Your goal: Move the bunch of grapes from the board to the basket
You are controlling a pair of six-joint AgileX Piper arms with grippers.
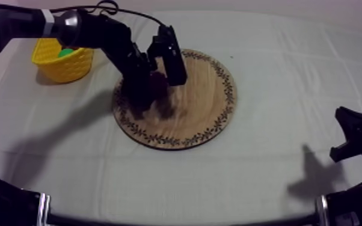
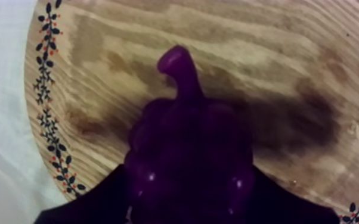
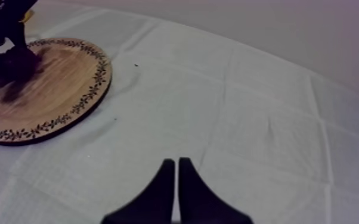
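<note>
The purple bunch of grapes (image 2: 188, 155) sits between the dark fingers (image 2: 86, 210) of my left gripper (image 2: 188, 205), stem pointing away, just over the round wooden board (image 2: 265, 53), where it casts a shadow. From above, my left gripper (image 1: 152, 96) hangs over the left part of the board (image 1: 204, 102), closing on the grapes (image 1: 157, 82). The yellow basket (image 1: 63, 65) stands at the back left, apart from the board. My right gripper (image 1: 355, 135) rests low at the right side; its fingers (image 3: 165, 190) lie together as a narrow wedge over bare cloth (image 3: 247, 119).
Something green (image 1: 67, 53) lies inside the basket. In the right wrist view the board (image 3: 56, 89) lies far off with the left gripper (image 3: 3, 36) over it. Bare cloth (image 1: 303, 78) spreads between the board and my right arm.
</note>
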